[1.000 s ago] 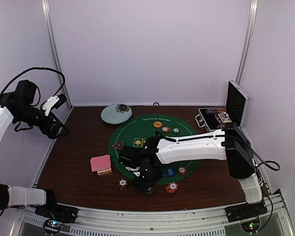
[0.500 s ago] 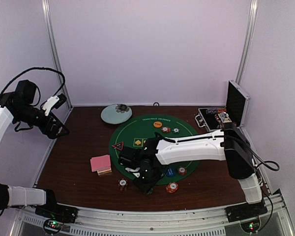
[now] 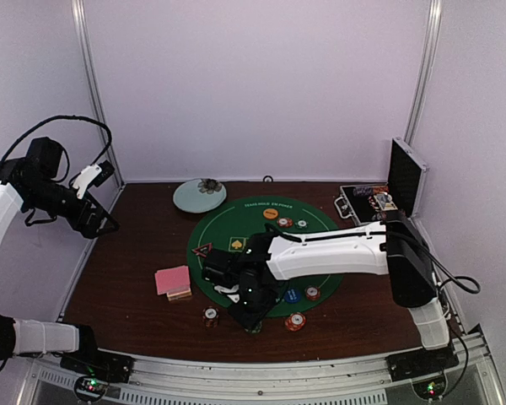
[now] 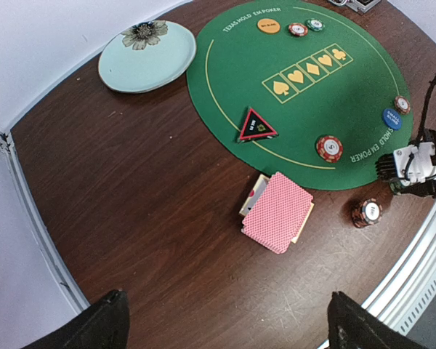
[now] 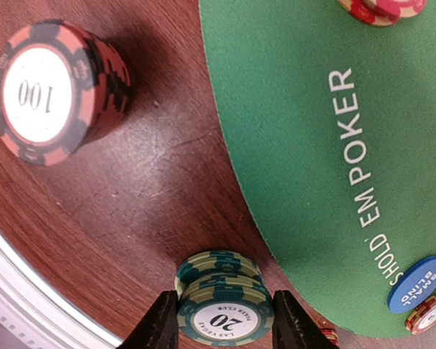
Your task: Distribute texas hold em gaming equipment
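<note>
Now right pincer (image 5: pixel 225 318) clamps green chips (image 5: pixel 219 289) marked "20" (left pincer (image 4: pixel 229 324) gapes wide).

Overview and both wrist views over shared green mat (image 4: pixel 312 116)

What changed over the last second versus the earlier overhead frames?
The right claw closed in on the green chip stack just off the mat's near edge, its fingers now pressing both sides; the arm barely shifted. The left claw stayed open and raised; pink cards, red chip stack and plate did not move.
</note>
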`<state>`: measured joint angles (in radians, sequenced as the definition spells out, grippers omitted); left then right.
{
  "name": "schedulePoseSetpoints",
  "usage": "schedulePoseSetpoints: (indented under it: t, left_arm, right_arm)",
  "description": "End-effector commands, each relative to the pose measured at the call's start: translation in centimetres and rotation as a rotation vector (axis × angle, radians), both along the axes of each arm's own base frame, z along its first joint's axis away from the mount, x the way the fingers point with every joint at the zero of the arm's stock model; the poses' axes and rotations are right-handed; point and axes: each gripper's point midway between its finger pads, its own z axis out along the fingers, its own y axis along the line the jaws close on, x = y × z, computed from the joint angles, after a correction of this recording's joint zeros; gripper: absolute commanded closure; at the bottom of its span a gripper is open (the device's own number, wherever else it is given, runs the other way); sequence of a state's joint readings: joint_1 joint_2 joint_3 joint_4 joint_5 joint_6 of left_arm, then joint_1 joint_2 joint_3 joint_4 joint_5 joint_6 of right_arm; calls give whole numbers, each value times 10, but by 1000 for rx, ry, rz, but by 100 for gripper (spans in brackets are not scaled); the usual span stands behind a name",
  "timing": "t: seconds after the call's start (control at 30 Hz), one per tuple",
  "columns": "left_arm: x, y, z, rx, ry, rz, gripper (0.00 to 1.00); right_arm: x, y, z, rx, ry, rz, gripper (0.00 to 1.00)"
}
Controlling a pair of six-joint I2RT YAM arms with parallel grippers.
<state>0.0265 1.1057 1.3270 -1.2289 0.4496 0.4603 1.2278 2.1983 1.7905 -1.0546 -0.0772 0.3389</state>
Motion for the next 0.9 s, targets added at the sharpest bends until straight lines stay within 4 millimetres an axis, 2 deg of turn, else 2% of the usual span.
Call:
schedulePoseSetpoints:
  t: [0.0,0.17,0.4,0.6,0.73,0.87]
  left_arm:
    - [2,0,3,-3,-18,-7,3]
    - [1,0,2,-2,-16,-7,3]
    - [1,0,3,-4,-20,-7,2]
    - [1,-1,4,-8,-20,-9,2]
    - [1,-2,4,-12,-22,-15,2]
    - [2,-2,4,-12,-20,-19,2]
  right_arm:
    - [9,4,29,31,-46,4,58]
    - [19,11,41,48,-90,4,58]
    - [53,38,46,106,-120,-51,59]
    - [107,67,66,190,-202,-125,60]
    - [141,73,63,233,-234,-191,60]
    - [164,78,58,294,-240,-244,60]
